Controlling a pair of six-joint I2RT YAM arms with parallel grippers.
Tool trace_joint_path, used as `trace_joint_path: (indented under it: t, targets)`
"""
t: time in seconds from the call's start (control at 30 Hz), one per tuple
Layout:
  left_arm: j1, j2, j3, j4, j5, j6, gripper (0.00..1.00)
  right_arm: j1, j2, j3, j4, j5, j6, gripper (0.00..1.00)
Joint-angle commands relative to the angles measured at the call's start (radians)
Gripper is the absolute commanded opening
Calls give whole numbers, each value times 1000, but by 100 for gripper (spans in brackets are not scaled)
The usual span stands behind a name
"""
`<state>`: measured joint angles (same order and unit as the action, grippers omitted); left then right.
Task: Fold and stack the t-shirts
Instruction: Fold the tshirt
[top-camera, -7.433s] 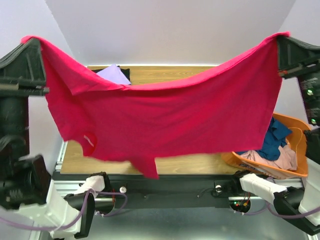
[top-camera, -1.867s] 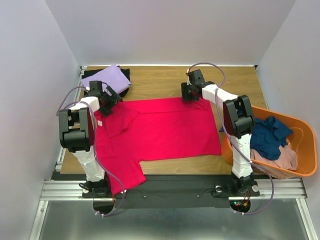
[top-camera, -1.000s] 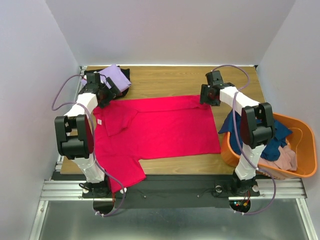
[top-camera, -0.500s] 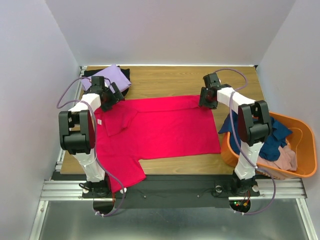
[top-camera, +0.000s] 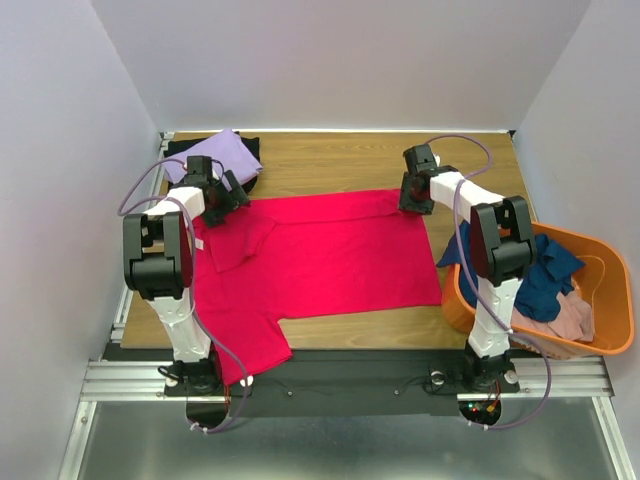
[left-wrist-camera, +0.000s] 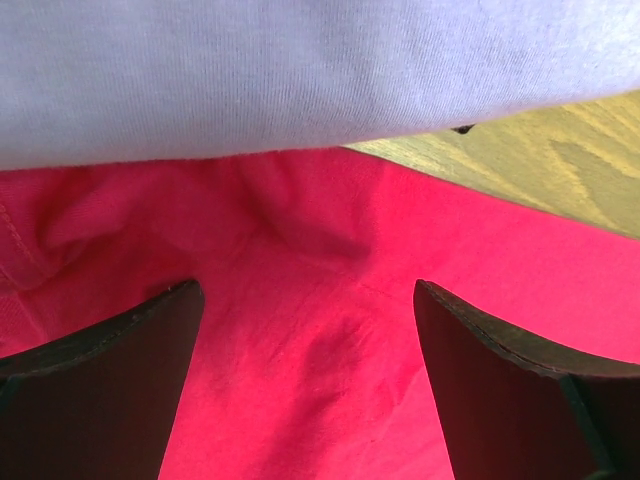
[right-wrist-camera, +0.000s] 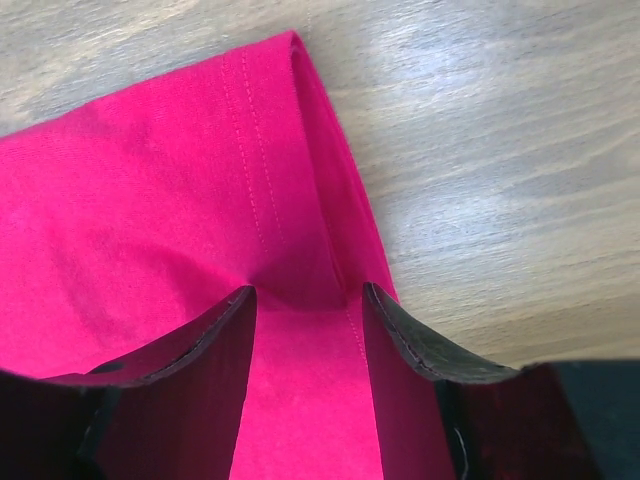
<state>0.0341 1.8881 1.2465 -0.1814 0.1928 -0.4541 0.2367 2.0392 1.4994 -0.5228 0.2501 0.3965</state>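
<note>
Orange tub (top-camera: 612, 285): navy shirt (top-camera: 545, 270), dusty-pink shirt (top-camera: 570, 316) inside.

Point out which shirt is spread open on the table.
The crimson-pink t-shirt, spread flat mid-table; the lavender one sits folded at the far left, the navy one crumpled in the orange tub.

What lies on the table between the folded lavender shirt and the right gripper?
Only bare wooden tabletop, seen in the top view, between the lavender cloth shirt and the right gripper.
</note>
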Motion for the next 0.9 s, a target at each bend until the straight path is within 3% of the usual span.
trace_joint_path:
  t: [0.0, 0.27, 0.4, 0.43, 0.5, 0.87]
  targets:
    - [3, -6, 48, -29, -16, 34, 98, 6, -7, 33, 15, 40, -7, 51]
    - [18, 12, 62, -44, -23, 58, 98, 4, 30, 33, 17, -11, 19, 39]
    - [32, 19, 74, -44, -16, 71, 98, 4, 12, 35, 15, -5, 22, 27]
    - [36, 22, 77, -44, -13, 74, 98, 4, 9, 35, 14, -2, 16, 19]
    - [53, 29, 76, -46, -10, 78, 98, 4, -14, 32, 9, 12, 7, 10]
    - [141, 45, 34, -20, 27, 107, 98, -17, -28, 120, -143, 118, -67, 8]
